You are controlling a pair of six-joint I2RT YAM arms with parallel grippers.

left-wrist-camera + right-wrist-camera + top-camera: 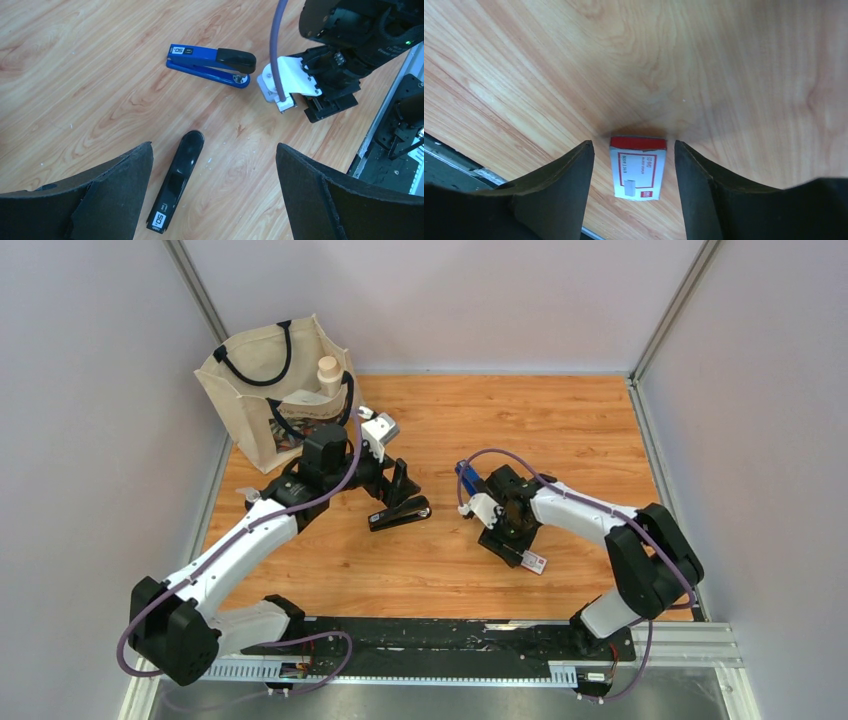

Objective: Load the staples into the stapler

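Note:
The staples box (pixel 638 170), white with red print, lies flat on the wood table between the fingers of my right gripper (pixel 633 146). The jaws are open with a gap on each side of the box. In the top view the box (pixel 533 562) shows just beyond the right gripper (pixel 510 540). The blue stapler (pixel 210 64) with a black top strip lies closed on the table, next to the right wrist; in the top view only its end (pixel 467 477) shows. My left gripper (pixel 215 195) is open and empty above the table.
An all-black stapler (pixel 176 180) lies under my left gripper, near its left finger; it also shows in the top view (pixel 400 513). A cloth tote bag (pixel 262 412) with a bottle stands at the back left. A black rail (pixel 420 635) runs along the near edge.

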